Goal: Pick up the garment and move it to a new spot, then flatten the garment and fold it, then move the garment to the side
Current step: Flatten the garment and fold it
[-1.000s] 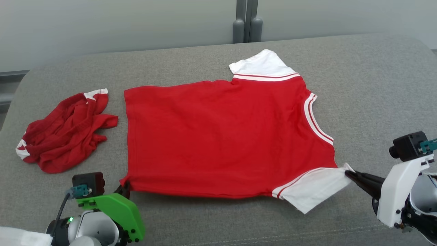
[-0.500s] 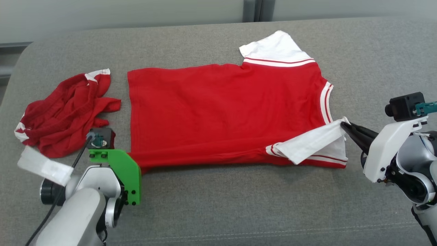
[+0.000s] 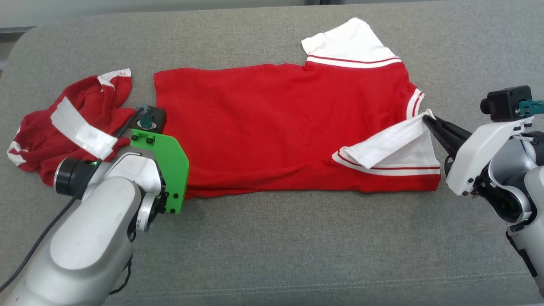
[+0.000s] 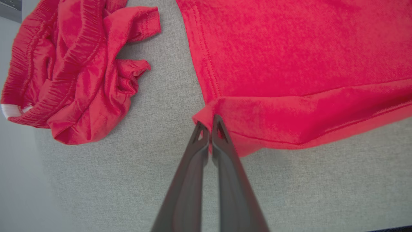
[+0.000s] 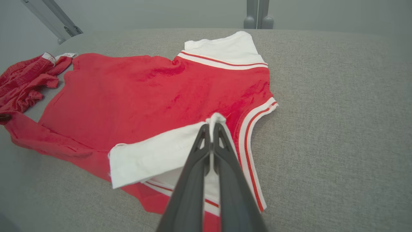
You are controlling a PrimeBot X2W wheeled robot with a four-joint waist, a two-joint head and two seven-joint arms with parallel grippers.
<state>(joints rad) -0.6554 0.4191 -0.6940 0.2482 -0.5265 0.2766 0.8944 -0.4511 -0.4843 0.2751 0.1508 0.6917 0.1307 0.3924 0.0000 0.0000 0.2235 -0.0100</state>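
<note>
The garment (image 3: 276, 123) is a red T-shirt with white sleeves, spread on the grey padded surface (image 3: 297, 255). My left gripper (image 4: 210, 124) is shut on its near hem corner, and the near edge (image 4: 305, 119) is doubled over the body. In the head view that gripper's fingers are hidden behind the arm's green mount (image 3: 168, 170). My right gripper (image 3: 426, 120) is shut on the tip of the near white sleeve (image 3: 391, 144), which lies folded back over the red body. The same grip shows in the right wrist view, with the right gripper (image 5: 212, 127) on the sleeve (image 5: 154, 154).
A crumpled red garment with white trim (image 3: 63, 127) lies at the left, close behind my left arm, and is seen as a bunched heap (image 4: 74, 71) left of the held corner. The surface's rounded left edge (image 3: 17, 55) is near it. Bare grey padding spreads in front and to the right.
The head camera has tilted down. Both grippers have carried the shirt's near edge away from me, laying the near sleeve and hem over the body. The left arm has reached further forward.
</note>
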